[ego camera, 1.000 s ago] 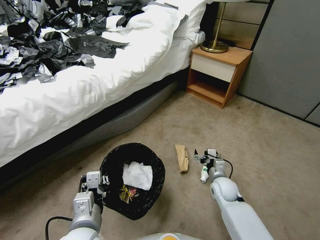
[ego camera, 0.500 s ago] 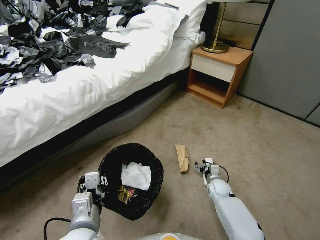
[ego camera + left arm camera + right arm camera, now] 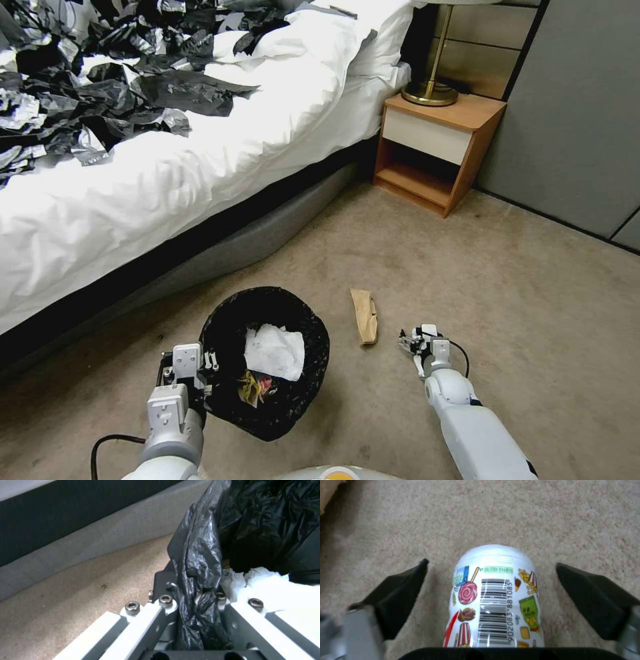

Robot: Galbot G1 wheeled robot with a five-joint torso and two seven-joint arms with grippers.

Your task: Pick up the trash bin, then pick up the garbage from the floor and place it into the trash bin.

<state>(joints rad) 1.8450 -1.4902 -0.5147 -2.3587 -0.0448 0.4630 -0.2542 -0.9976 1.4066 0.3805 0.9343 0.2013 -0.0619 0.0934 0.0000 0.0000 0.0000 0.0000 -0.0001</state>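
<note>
- Bin (image 3: 267, 363) just right of the left gripper (image 3: 190, 373), rim between its fingers.
- Cardboard (image 3: 364, 316) just left of the right gripper (image 3: 415, 347).
- Bottle (image 3: 495, 597) between that gripper's spread fingers.

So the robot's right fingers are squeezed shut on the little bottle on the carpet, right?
Not quite. The right wrist view shows the right gripper with its fingers spread open on either side of the bottle, not touching it. The bottle is on the carpet.

My own right arm hides part of the bottle (image 3: 495, 597) from my head camera, and its lower end is cut off in my right wrist view. The black liner covers the trash bin (image 3: 267, 360) walls entirely.
</note>
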